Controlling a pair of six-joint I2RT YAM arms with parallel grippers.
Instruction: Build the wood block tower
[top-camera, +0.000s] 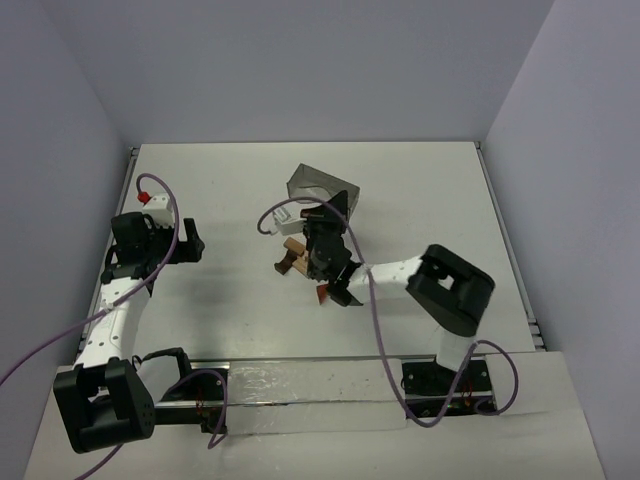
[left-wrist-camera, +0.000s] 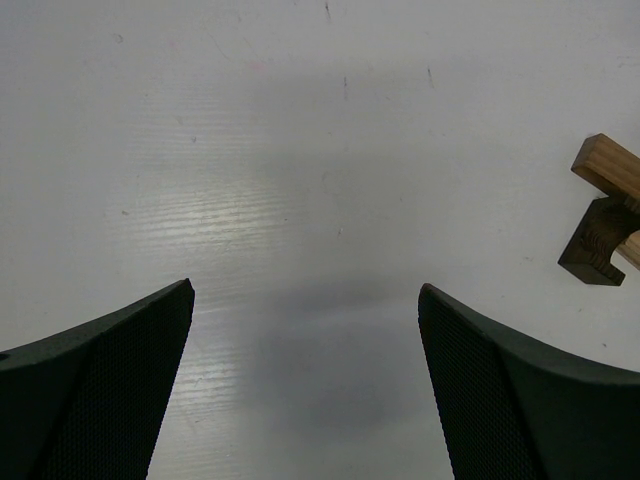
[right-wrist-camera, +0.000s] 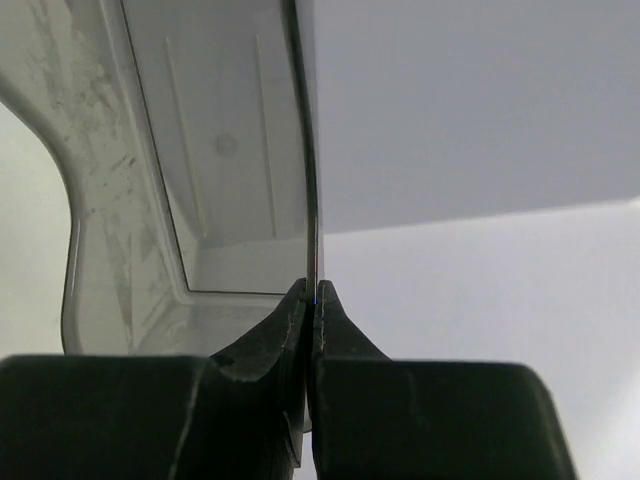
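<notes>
The top camera looks down from above and behind me, taking in the whole table (top-camera: 430, 190). My left wrist camera faces down close over the table, sharing the wood blocks (left-wrist-camera: 610, 170) with it. My right wrist camera sits tight against a clear container (right-wrist-camera: 220, 150).

Soft, even overhead light. Glare streaks the table (top-camera: 300, 385) at six o'clock (top view); a faint shadow lies between the left fingers (left-wrist-camera: 100, 400), also at six.
</notes>
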